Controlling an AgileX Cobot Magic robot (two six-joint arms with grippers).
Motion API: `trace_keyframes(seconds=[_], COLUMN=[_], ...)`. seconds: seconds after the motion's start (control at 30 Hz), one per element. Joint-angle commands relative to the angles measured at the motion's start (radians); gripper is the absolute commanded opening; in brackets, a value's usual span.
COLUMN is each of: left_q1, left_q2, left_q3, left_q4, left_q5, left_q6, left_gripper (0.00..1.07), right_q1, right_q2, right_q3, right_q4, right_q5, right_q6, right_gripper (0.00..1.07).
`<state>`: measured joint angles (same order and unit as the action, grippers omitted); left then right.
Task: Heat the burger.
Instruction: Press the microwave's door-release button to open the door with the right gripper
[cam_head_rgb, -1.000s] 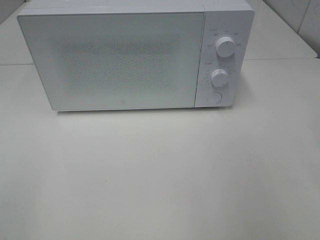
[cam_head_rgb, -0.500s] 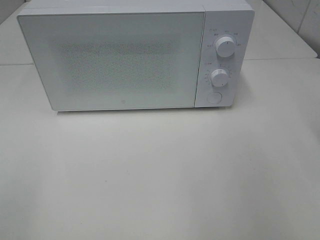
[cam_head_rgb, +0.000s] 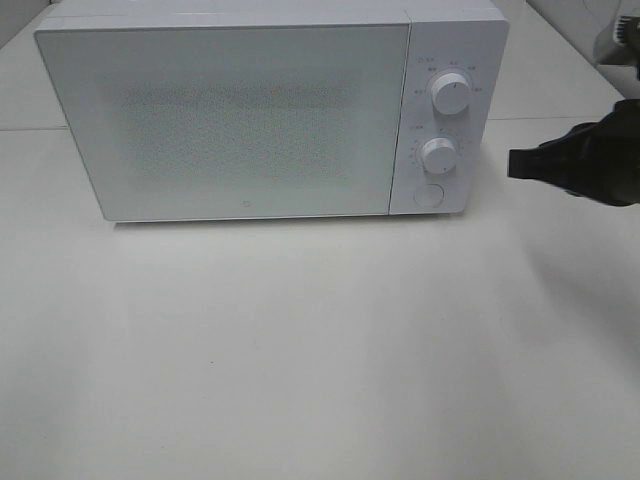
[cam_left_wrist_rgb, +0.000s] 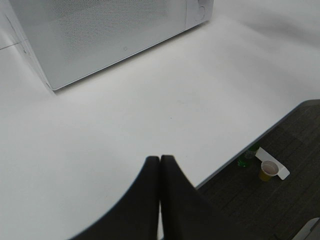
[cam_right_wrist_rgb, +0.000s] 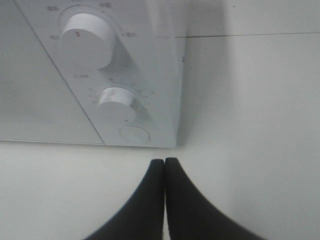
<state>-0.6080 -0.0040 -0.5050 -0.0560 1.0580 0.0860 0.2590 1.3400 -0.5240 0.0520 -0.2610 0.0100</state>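
Observation:
A white microwave (cam_head_rgb: 250, 110) stands at the back of the table with its door shut. Its two knobs (cam_head_rgb: 448, 95) (cam_head_rgb: 438, 155) and round button (cam_head_rgb: 428, 196) are on its right side. The burger is out of view. My right gripper (cam_head_rgb: 515, 163) is shut and empty; it has come in from the right edge and hangs just right of the lower knob. In the right wrist view it (cam_right_wrist_rgb: 164, 162) points at the round button (cam_right_wrist_rgb: 134, 134). My left gripper (cam_left_wrist_rgb: 159, 160) is shut and empty, over the table's front part, and does not show in the high view.
The white table (cam_head_rgb: 320, 350) stretches in front of the microwave. In the left wrist view the table edge (cam_left_wrist_rgb: 235, 155) drops to a dark floor with a yellow cup (cam_left_wrist_rgb: 268, 171) and a green bottle (cam_left_wrist_rgb: 248, 157).
My right arm has come into the high view from the right, reaching toward the microwave's control panel. Nothing else has moved.

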Motion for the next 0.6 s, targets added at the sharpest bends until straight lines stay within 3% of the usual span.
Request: trace_keyframes(seconds=[0.03,0.3,0.6], left_q1=[0.003,0.003,0.003], left_q2=[-0.022,-0.022,-0.022], left_q3=[0.002,0.002,0.002], left_q4=[-0.002,-0.002,-0.002], left_q5=[-0.016,-0.016,-0.016], left_q6=[-0.001,-0.001,0.0], left_gripper=[0.0,0.0,0.0], right_q1=[0.079,0.166,0.174], right_q2=[0.08,0.236,0.39], right_q3=[-0.004,-0.06,-0.104], right_q4=[-0.005,-0.005,-0.005], right_q5=[-0.119,-0.165,-0.247], right_q6=[0.032,0.053,0.072], right_gripper=[0.0,0.0,0.0])
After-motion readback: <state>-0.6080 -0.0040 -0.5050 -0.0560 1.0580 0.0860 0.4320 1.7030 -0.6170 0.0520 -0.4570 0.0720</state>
